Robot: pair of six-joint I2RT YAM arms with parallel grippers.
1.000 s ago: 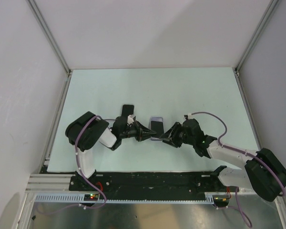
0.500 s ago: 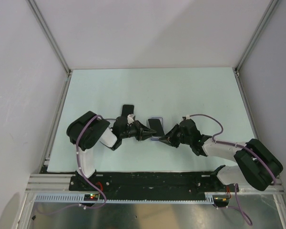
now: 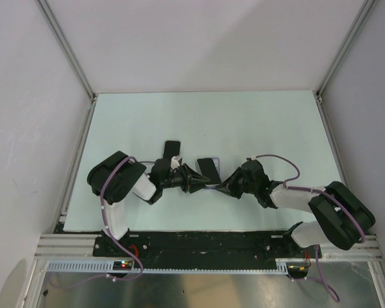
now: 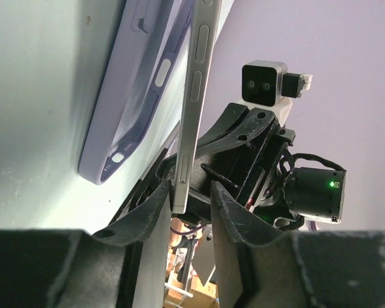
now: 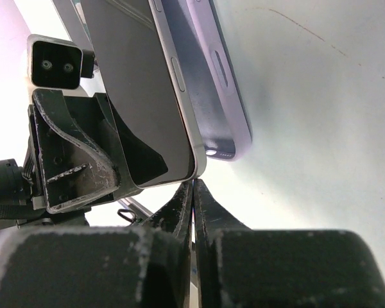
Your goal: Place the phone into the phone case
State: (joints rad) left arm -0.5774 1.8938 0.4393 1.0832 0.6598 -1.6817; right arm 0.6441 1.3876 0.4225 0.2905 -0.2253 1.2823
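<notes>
The phone [image 3: 207, 169] is a dark slab with a silver rim, tilted up on its edge over the lavender phone case [image 3: 211, 160] that lies flat on the pale table. In the left wrist view the phone [image 4: 194, 96] stands edge-on beside the case [image 4: 135, 109]. Its lower end sits between my left gripper's [image 4: 191, 190] parted fingers, touching one and clear of the other. My right gripper [image 5: 193, 184] is shut with nothing in it, its tips just under the phone's corner [image 5: 199, 168], beside the case [image 5: 218, 77]. From above, the left gripper [image 3: 194, 181] and right gripper [image 3: 222, 187] face each other.
A flat black object [image 3: 172, 149] lies on the table just behind my left wrist. White walls and aluminium posts [image 3: 83, 77] fence in the table's [image 3: 244, 122] back and sides. The two grippers' fingertips are nearly touching at the table's middle front.
My right gripper has closed and slid in under the phone's corner, its elbow swinging left. My left gripper's jaws have parted from around the phone's end.
</notes>
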